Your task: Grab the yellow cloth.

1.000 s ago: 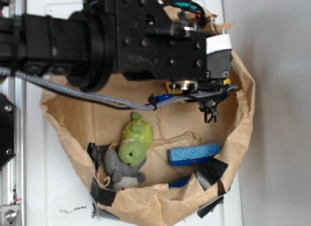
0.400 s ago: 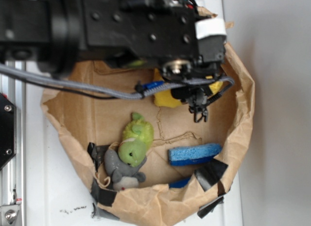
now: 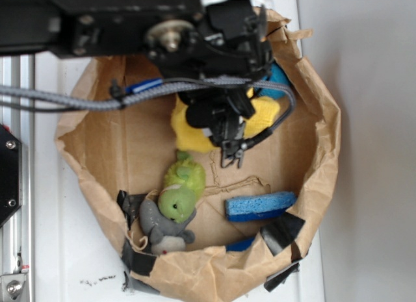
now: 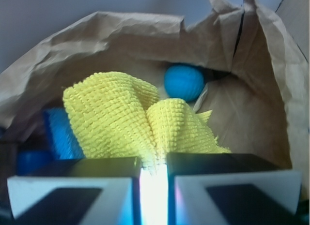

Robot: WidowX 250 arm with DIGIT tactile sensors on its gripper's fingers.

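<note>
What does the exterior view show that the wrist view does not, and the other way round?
Only the exterior view shows the plush toy and the whole arm. Only the wrist view shows the gripper shut on the edge of the yellow cloth. Both show the cloth, the blue ball, the blue sponge and the paper bag.

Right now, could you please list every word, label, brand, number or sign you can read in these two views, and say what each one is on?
None: no readable text in either view.
The small dark marks on the white surface by the paper basket are too small and blurred to tell whether they are writing.
The yellow cloth, plush toy, blue sponge and claw carry no print.
</note>
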